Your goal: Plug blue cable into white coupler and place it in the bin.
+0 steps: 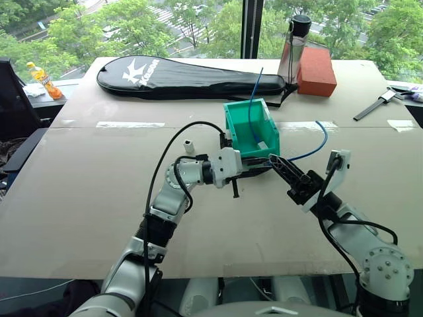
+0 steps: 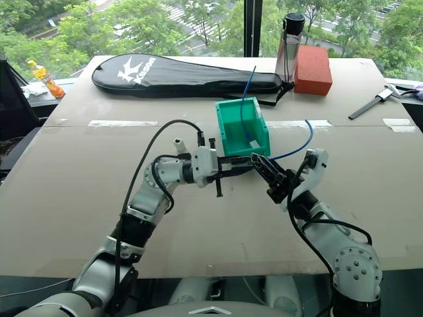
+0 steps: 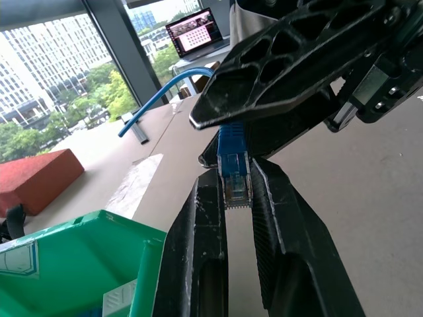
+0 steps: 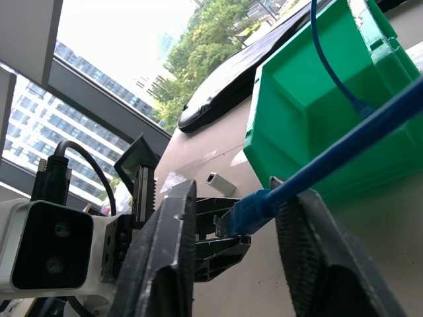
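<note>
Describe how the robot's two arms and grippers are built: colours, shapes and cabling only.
Both arms are silver-grey metal segments with round joint housings and black cables looping along them. The left gripper has a white wrist block and two black fingers with ridged inner faces. The right gripper has black lattice-cut fingers and a white wrist plate.

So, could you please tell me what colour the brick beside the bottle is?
The brick is reddish-orange, clearest in the left eye view.

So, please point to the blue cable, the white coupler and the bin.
blue cable point(image 3: 232, 173): left wrist view, its plug end.
white coupler point(image 1: 190, 146): left eye view, middle of the block.
bin point(image 1: 233, 129): left eye view, its left wall.
</note>
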You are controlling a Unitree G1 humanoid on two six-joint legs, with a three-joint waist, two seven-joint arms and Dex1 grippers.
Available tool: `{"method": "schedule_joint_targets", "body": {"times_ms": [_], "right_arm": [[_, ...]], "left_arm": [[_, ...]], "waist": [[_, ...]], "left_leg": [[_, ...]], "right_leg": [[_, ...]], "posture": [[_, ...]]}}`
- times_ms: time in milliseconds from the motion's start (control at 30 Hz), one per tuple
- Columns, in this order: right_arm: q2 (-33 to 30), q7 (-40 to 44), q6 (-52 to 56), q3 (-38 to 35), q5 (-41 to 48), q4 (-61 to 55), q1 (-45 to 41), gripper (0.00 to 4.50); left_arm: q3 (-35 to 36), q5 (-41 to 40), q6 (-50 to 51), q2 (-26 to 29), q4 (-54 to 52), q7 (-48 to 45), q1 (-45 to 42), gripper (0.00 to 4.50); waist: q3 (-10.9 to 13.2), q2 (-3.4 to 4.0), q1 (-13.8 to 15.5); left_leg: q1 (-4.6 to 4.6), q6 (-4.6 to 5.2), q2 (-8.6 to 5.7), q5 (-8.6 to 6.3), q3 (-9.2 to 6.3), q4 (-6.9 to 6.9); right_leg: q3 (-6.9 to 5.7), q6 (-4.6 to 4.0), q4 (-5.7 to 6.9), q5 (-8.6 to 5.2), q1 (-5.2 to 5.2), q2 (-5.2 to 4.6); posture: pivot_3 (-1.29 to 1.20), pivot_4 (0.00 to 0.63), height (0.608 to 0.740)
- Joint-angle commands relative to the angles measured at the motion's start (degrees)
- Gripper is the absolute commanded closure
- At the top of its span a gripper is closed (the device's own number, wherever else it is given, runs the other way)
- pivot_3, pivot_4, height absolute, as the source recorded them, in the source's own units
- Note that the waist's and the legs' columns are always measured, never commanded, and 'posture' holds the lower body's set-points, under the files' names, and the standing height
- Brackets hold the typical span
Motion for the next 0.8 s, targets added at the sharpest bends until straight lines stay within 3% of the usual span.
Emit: {"method": "schedule_joint_targets", "body": {"times_ms": [33,300,500,633,800], "right_arm": [[-0.69,0.29,-1.62,0.78,1.87,-1.19,-0.51,4.44],[-2.31,0.78,-2.56,1.67,2.60,-1.06,-0.24,4.44],[-4.33,2.62,-3.03,1.99,2.60,0.63,-1.37,4.50],[-5.39,4.03,-3.35,2.13,2.08,1.49,-1.22,4.50],[-6.44,5.91,-3.72,2.37,0.72,3.12,-1.88,4.50]], "left_arm": [[0.62,-0.51,-1.14,0.31,-2.80,0.48,0.48,4.50],[1.33,-1.47,0.83,1.58,-3.83,0.02,1.79,4.50],[9.04,-6.19,12.50,8.03,-9.15,3.59,7.46,1.59],[15.74,-7.91,17.35,11.60,-10.13,8.11,10.75,1.59],[22.78,-7.31,19.97,16.08,-2.02,11.49,11.73,1.59]], "waist": [[0.00,0.00,-0.05],[0.00,0.00,-0.05],[0.01,0.02,-0.84],[0.03,0.04,-1.18],[0.02,0.04,-1.15]], "left_leg": [[0.00,0.00,0.00,0.00,0.01,0.00],[0.01,0.00,0.01,0.00,0.01,0.00],[0.01,0.00,0.05,0.00,0.02,0.00],[0.00,0.00,0.09,0.00,0.00,-0.02],[0.00,0.00,0.09,0.00,0.03,-0.02]], "right_leg": [[0.01,0.00,0.00,0.00,0.00,0.00],[0.01,0.00,0.00,0.00,0.00,0.00],[0.03,0.00,0.00,0.00,-0.03,0.03],[0.02,0.01,0.01,-0.02,-0.07,0.04],[0.01,0.16,0.01,-0.11,-0.07,0.03]], "posture": [[0.00,0.150,0.740],[0.00,0.150,0.740],[0.00,0.150,0.740],[0.00,0.150,0.740],[0.00,0.150,0.740]]}}
